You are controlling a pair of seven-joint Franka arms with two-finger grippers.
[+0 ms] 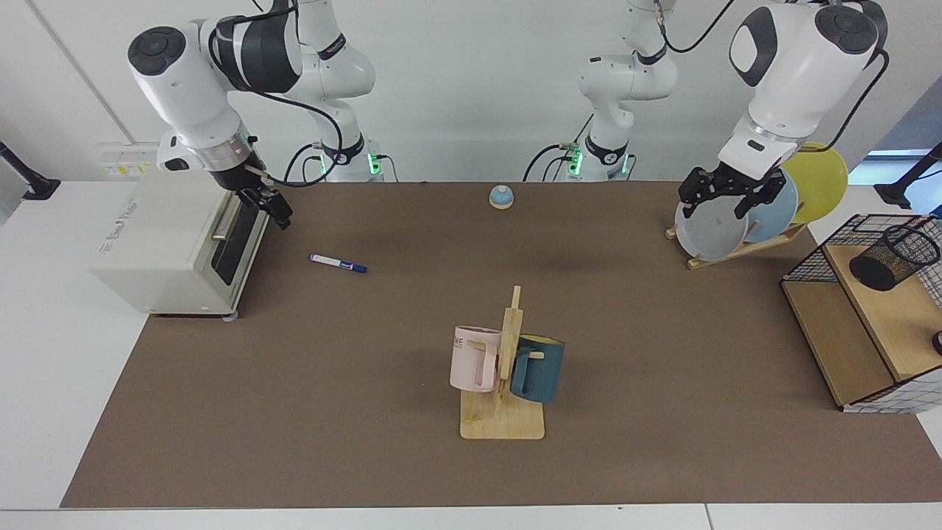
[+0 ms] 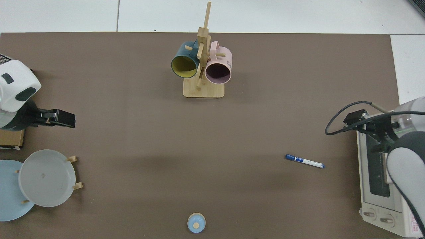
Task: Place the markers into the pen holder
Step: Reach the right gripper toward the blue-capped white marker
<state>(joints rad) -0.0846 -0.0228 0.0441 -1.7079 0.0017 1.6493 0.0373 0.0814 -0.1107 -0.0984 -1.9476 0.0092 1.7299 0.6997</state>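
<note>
R gripper (image 1: 274, 208) empty, finger state can't tell, above toaster oven (image 1: 176, 243) front. L gripper (image 1: 727, 193) released, waits by plate rack (image 1: 736, 250). Marker (image 1: 338, 263) lies on bench nr toaster end; pen holder (image 1: 893, 258) in basket (image 1: 809, 261), opposite end. Nothing done: pick, carry, drop all left.

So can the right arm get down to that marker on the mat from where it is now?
Probably yes: the marker lies alone on bare mat, and the right gripper hangs close by at the toaster oven.
</note>
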